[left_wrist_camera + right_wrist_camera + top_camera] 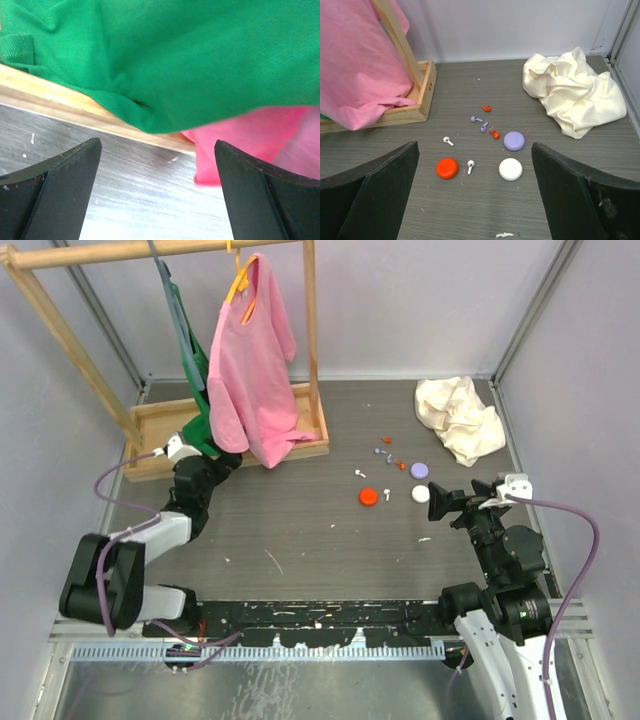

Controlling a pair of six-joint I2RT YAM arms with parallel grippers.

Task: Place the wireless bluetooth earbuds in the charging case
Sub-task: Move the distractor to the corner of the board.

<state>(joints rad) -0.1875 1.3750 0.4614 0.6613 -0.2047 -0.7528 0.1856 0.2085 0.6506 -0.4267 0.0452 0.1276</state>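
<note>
The red case (447, 168), white case (510, 169) and lilac case (514, 141) are sitting shut. The earbuds (476, 119) are lying outside, toward 11 o'clock. The left gripper (157, 190) and right gripper (475, 195) are gaping wide.

The lilac charging case (514, 141) is a shut, round, coin-like puck lying flat. Just nearer than it, close but apart, lies the white charging case (510, 169), the same shape and also shut. The red charging case (447, 168) sits well to the lilac case's left, level with the white one.

All six earbuds lie loose outside the cases. The near red earbud (494, 133) lies just beside the lilac case's left edge. The first lilac earbud (484, 127) is slightly farther left and back, and the second lilac earbud (476, 119) is just beyond it. The far red earbud (486, 107) lies farthest back. The near white earbud (470, 166) lies between the red and white cases. The far white earbud (448, 141) lies well left of the lilac case.
</note>
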